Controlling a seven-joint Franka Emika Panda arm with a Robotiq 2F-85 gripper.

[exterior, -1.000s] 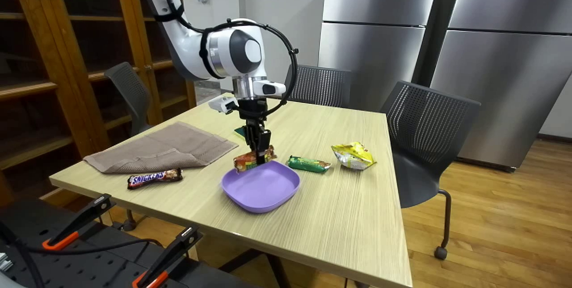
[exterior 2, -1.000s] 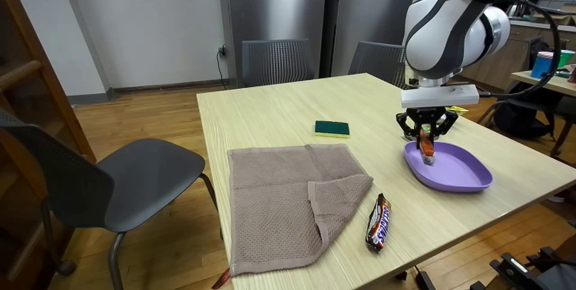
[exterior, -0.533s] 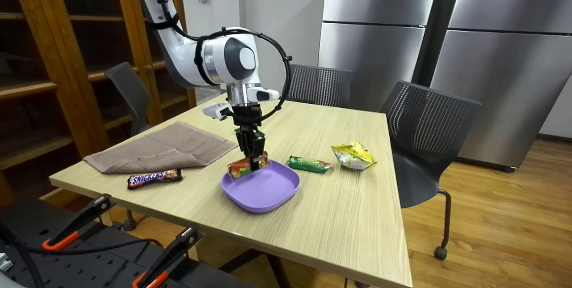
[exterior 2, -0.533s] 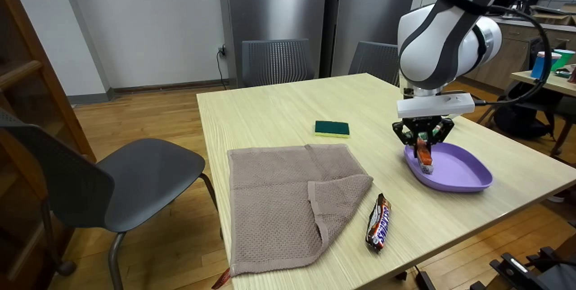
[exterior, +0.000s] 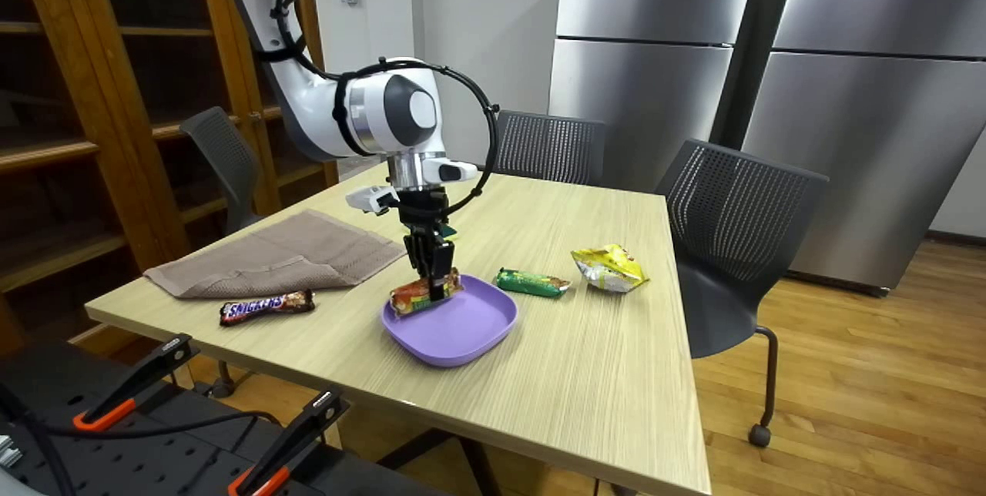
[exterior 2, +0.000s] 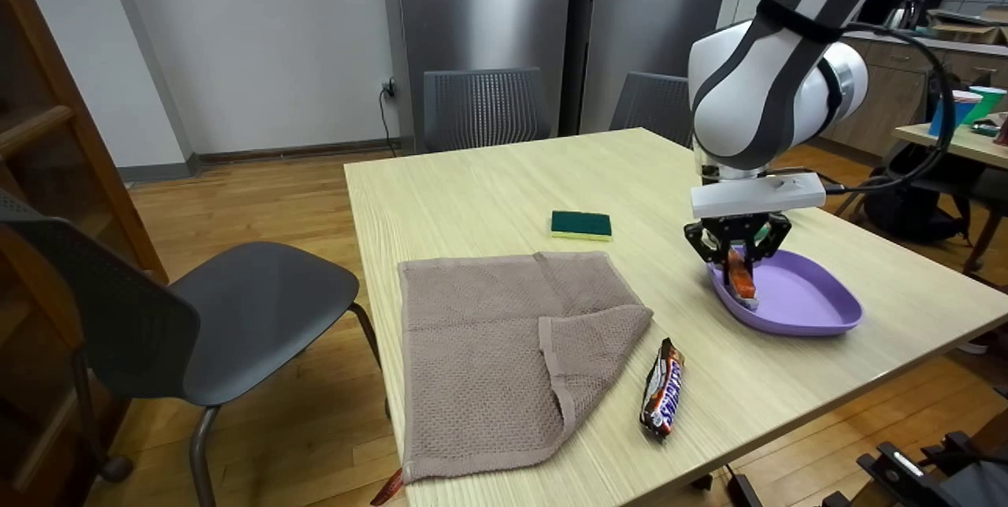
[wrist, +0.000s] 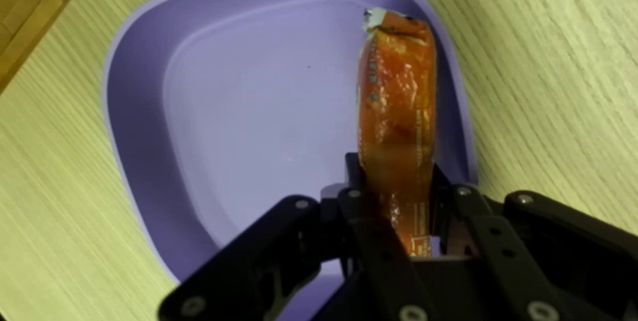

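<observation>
A glossy orange-red snack packet (wrist: pixel 397 96) (crinkled, with a pale crimped end) is being held along one edge of a purple plate (wrist: pixel 259 91), running lengthwise just inside it.

Even light is filling both exterior views. In an exterior view, pale glare is streaking the steel refrigerators (exterior: pixel 647 95) between one and two o'clock, while the wooden cabinet (exterior: pixel 158 76) at ten o'clock is looking dim inside. In the wrist view, highlights are glinting on the orange wrapper (wrist: pixel 398 111) toward two o'clock, and the tabletop grain (wrist: pixel 548 86) is blurring slightly.
</observation>
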